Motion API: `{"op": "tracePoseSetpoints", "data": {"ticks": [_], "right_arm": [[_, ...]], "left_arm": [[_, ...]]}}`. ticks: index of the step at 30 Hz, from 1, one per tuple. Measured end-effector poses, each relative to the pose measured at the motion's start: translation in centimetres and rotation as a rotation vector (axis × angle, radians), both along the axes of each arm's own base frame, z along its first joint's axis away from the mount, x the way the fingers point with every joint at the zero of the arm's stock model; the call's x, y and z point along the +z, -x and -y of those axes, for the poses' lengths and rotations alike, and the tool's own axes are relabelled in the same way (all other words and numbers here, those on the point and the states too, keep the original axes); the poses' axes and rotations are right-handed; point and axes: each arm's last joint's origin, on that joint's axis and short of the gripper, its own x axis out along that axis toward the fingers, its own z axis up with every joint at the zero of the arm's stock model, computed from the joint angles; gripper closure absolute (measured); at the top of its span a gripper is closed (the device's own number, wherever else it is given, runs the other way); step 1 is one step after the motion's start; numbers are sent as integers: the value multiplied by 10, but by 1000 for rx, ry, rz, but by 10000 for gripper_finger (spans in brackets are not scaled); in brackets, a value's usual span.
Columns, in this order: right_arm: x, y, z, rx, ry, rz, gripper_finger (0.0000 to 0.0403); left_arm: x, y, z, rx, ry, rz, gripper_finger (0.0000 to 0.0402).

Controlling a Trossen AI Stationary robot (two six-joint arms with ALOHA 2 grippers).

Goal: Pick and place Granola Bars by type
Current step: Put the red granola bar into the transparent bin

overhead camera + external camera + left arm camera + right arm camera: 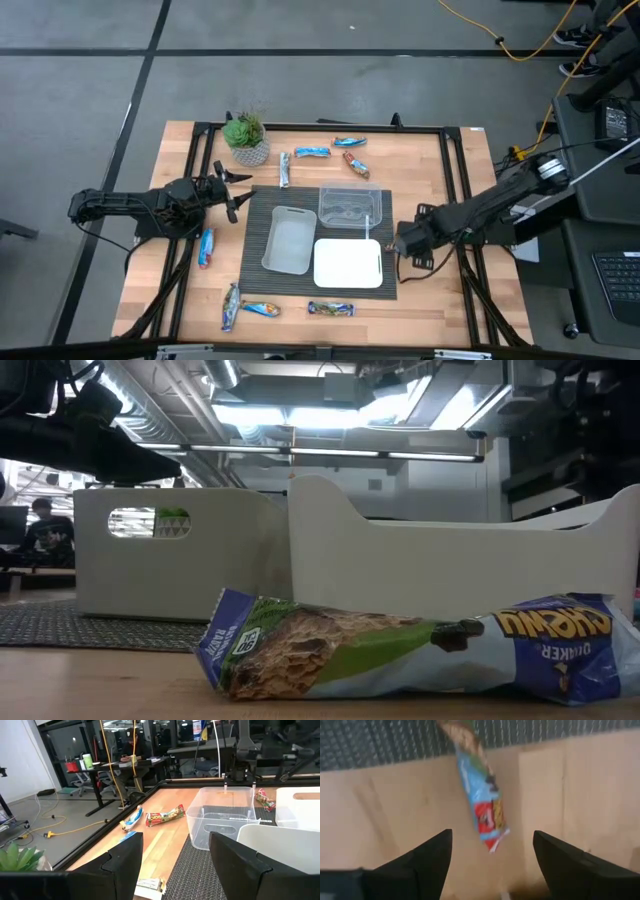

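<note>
Several foil-wrapped granola bars lie flat on the wooden table: a silver one (285,168), two blue ones (312,152) (350,142) and a brown-red one (356,165) at the far side, a blue one (206,247) at the left, and three (231,305) (260,310) (330,309) along the near edge. My right gripper (492,840) (403,245) hovers open over a blue bar with a red end (481,790), which lies beside the mat's right edge. My left gripper (228,190) (175,845) is open, left of the mat and near the silver bar (150,885), touching nothing.
A dark mat (258,262) carries a grey tray (288,240), a clear tray (350,205) and a white tray (348,263). A potted plant (246,138) stands at the far left. A black frame (455,180) borders the table. In the low view a bar (400,650) lies close in front of the trays.
</note>
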Motion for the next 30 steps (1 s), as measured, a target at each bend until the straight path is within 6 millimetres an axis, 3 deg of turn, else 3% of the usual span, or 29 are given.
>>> {"op": "tracePoseSetpoints", "data": {"ticks": [16,30], "right_arm": [[-26,-29,-8,13,84,101,124],[-59,-25,-1,-55,19,129,125]], "left_arm": [[0,0,0,0,0,0,180],[0,0,0,0,0,0,180]]}}
